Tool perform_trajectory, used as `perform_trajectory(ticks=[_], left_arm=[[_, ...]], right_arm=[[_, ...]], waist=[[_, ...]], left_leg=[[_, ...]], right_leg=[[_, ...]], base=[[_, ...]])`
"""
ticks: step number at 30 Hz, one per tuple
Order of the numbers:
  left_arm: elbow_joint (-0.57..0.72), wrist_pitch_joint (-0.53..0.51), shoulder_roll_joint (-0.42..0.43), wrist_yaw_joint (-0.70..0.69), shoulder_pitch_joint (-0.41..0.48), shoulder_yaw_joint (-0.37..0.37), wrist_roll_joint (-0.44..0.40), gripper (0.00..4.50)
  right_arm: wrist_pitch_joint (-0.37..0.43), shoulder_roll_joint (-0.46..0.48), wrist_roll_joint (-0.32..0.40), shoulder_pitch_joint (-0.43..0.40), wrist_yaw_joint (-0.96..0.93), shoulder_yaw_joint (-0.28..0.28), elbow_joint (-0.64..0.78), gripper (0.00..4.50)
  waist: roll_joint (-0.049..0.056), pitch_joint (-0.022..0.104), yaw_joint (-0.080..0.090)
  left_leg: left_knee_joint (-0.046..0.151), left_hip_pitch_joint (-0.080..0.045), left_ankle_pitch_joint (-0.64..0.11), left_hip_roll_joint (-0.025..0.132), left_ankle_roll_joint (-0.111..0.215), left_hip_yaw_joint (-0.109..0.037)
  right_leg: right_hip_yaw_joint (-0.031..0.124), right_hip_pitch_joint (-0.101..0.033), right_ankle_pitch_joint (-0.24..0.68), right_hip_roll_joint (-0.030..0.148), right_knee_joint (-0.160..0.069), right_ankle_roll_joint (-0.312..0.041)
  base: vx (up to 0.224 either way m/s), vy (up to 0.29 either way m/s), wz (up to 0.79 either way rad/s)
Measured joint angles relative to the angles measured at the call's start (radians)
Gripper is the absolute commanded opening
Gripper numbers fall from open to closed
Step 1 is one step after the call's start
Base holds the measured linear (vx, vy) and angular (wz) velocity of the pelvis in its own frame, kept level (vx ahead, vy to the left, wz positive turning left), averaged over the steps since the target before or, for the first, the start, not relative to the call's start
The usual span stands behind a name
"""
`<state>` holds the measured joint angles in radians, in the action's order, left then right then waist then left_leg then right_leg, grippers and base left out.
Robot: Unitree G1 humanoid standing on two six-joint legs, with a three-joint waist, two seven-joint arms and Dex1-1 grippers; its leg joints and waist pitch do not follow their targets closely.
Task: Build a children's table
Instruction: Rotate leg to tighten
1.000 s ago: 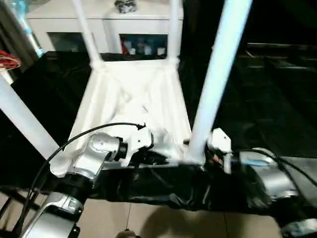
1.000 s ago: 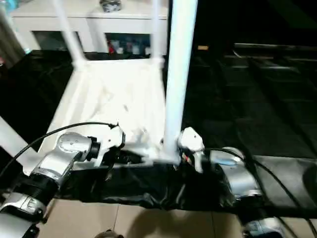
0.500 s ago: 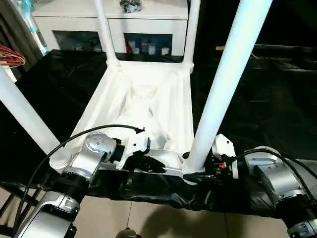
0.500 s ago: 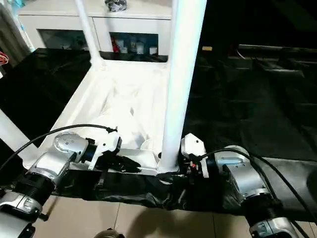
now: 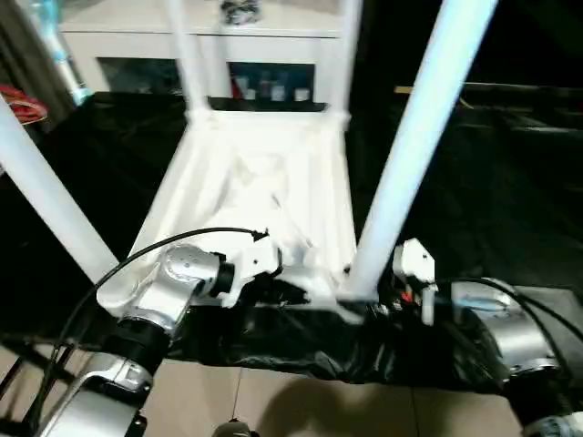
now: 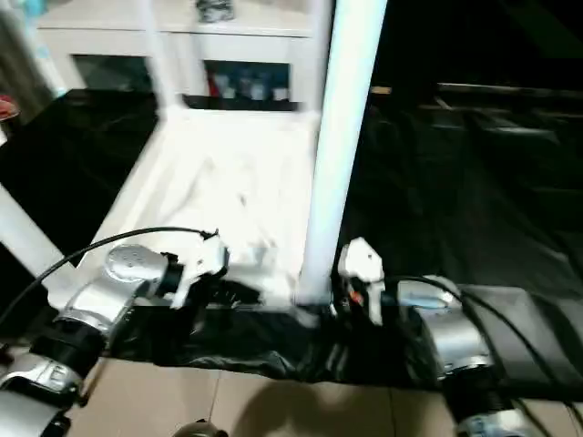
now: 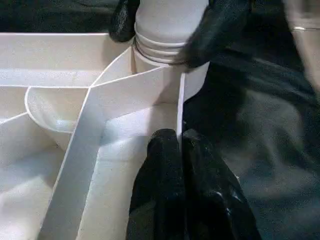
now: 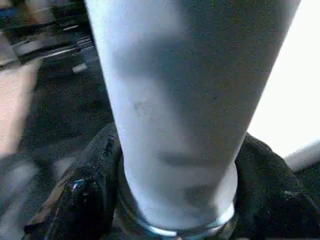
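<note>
The white tabletop (image 5: 264, 182) lies upside down on the black cloth, ribs up. White legs stand in its corner sockets. My right gripper (image 5: 363, 304) is shut on the base of the near right leg (image 5: 410, 146), just above its socket. One black finger (image 8: 85, 200) sits on each side of the leg (image 8: 185, 100). My left gripper (image 7: 180, 145) is shut on the thin near rim of the tabletop, a short way from that socket. The left wrist view also shows the right gripper's fingers (image 7: 215, 30) around the leg's base (image 7: 170, 20).
The near left leg (image 5: 46, 191) rises beside my left forearm. Two far legs (image 5: 187, 55) (image 5: 342, 55) stand at the back corners. Behind them is a white glass-door cabinet (image 5: 118, 41). The black cloth (image 5: 474, 182) covers the surface. Tiled floor (image 5: 273, 410) lies below its near edge.
The right gripper's fingers have drawn in around the base of the near right leg. The left gripper stays on the rim. The head view has shifted and tilted.
</note>
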<state>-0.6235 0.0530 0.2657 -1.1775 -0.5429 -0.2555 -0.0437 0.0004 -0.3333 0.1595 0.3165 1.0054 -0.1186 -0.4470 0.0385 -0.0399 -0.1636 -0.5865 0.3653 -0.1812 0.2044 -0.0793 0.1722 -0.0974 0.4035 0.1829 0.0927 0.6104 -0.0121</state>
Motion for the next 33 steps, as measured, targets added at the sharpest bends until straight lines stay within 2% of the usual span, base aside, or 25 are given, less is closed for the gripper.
perform_trajectory(ticks=[5, 9, 13, 14, 15, 22, 33], left_arm=[[-0.028, -0.057, -0.065, 0.165, -0.016, 0.022, -0.04, 0.0], [-0.034, -0.091, -0.113, 0.293, -0.023, 0.025, -0.069, 0.0], [-0.04, -0.11, -0.149, 0.366, -0.029, 0.026, -0.089, 0.0], [-0.04, -0.11, -0.153, 0.374, -0.029, 0.027, -0.092, 0.0], [-0.04, -0.109, -0.154, 0.374, -0.029, 0.027, -0.093, 0.0], [-0.037, -0.092, -0.144, 0.331, -0.027, 0.027, -0.087, 0.0], [-0.015, -0.029, -0.036, 0.014, -0.014, 0.009, -0.006, 0.0]], right_arm=[[0.013, 0.113, -0.058, 0.066, -0.288, 0.037, -0.094, 2.72], [0.015, 0.196, -0.097, 0.13, -0.497, 0.064, -0.185, 2.72], [-0.016, 0.236, -0.115, 0.161, -0.618, 0.078, -0.244, 2.72], [-0.025, 0.244, -0.114, 0.165, -0.626, 0.088, -0.255, 3.06], [-0.026, 0.246, -0.11, 0.164, -0.619, 0.096, -0.256, 3.26], [-0.007, 0.217, -0.074, 0.133, -0.493, 0.112, -0.203, 3.79], [-0.057, 0.019, -0.034, 0.037, -0.031, -0.002, -0.061, 3.79]], waist=[[0.002, 0.002, 0.026], [0.005, 0.005, 0.037], [0.009, 0.008, 0.043], [0.01, 0.009, 0.043], [0.01, 0.009, 0.042], [0.011, 0.009, 0.037], [0.012, 0.009, 0.004]], left_leg=[[0.001, -0.008, 0.0, -0.001, -0.001, 0.0], [0.004, -0.014, 0.0, -0.002, -0.001, 0.0], [0.008, -0.013, 0.0, -0.003, -0.001, 0.0], [0.009, -0.013, 0.0, -0.003, -0.001, 0.0], [0.01, -0.013, 0.0, -0.003, -0.001, 0.0], [0.013, -0.01, 0.0, -0.003, -0.001, 0.0], [0.016, -0.007, 0.0, -0.003, 0.0, 0.002]], right_leg=[[0.001, -0.005, 0.0, 0.0, 0.0, 0.001], [0.001, -0.008, 0.001, 0.0, -0.001, 0.001], [0.002, -0.008, 0.001, 0.0, -0.004, 0.003], [0.002, -0.009, 0.002, 0.0, -0.004, 0.003], [0.002, -0.009, 0.002, 0.0, -0.005, 0.004], [0.002, -0.009, 0.002, 0.0, -0.009, 0.003], [0.0, -0.003, -0.001, 0.0, -0.012, -0.001]], base=[[0.0, 0.0, 0.0], [0.0, 0.0, 0.0], [0.0, 0.0, 0.0], [0.0, 0.0, 0.0], [0.0, 0.0, 0.0], [0.0, 0.0, 0.0], [0.0, 0.0, 0.0]])
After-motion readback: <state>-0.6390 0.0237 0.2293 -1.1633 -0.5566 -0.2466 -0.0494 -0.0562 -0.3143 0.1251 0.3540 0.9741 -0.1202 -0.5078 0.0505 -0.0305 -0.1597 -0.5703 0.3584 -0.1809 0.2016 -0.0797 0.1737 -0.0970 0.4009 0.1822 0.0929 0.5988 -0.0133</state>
